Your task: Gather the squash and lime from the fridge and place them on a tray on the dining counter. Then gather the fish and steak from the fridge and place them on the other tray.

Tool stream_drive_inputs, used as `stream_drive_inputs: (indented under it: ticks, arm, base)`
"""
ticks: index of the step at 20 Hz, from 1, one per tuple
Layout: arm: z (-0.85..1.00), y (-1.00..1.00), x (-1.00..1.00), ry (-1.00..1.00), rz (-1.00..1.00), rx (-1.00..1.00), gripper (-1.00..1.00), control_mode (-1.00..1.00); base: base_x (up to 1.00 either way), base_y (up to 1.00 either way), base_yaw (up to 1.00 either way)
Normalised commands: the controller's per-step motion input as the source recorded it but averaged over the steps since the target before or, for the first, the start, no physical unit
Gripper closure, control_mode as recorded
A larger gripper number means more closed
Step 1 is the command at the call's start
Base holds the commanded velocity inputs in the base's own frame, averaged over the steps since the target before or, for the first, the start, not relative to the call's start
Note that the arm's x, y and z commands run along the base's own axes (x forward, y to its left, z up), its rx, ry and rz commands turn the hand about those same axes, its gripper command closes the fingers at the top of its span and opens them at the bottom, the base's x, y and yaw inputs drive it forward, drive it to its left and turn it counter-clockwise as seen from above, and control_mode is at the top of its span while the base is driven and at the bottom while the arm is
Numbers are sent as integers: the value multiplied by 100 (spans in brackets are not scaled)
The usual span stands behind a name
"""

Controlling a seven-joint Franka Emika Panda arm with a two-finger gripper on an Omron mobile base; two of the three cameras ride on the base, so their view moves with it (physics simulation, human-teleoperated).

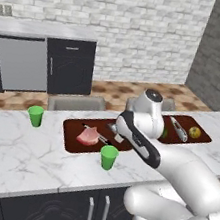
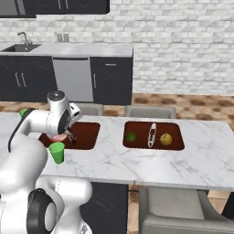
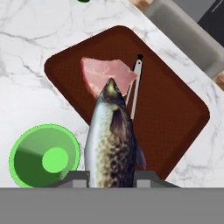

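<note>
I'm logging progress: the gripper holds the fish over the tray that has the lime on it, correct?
Not quite. In the hand view the gripper holds the fish over the tray with the steak on it; the lime lies on the other tray.

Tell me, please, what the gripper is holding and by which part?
The gripper holds the fish by the middle of its body, head pointing out over the tray.

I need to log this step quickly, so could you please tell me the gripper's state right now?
Gripper: shut on the fish, held above the tray with the steak.
</note>
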Motion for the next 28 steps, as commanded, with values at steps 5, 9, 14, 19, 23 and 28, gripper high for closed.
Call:
stream_drive_inputs:
  ticks: [5, 9, 14, 19, 23, 28]
  arm:
    - [-17, -18, 16, 2, 6, 0, 100, -100]
    - [-16, -14, 21, 3, 6, 0, 100, -100]
    - [-14, -13, 24, 2, 5, 0, 100, -100]
    - [-11, -5, 35, 2, 3, 0, 100, -100]
    - [-14, -2, 37, 2, 3, 0, 100, -100]
    - [-20, 0, 36, 4, 2, 0, 100, -100]
  base:
    - [0, 0, 0]
    - [0, 0, 0]
    - [0, 0, 0]
    - [0, 0, 0]
    - [0, 0, 0]
    - [0, 0, 0]
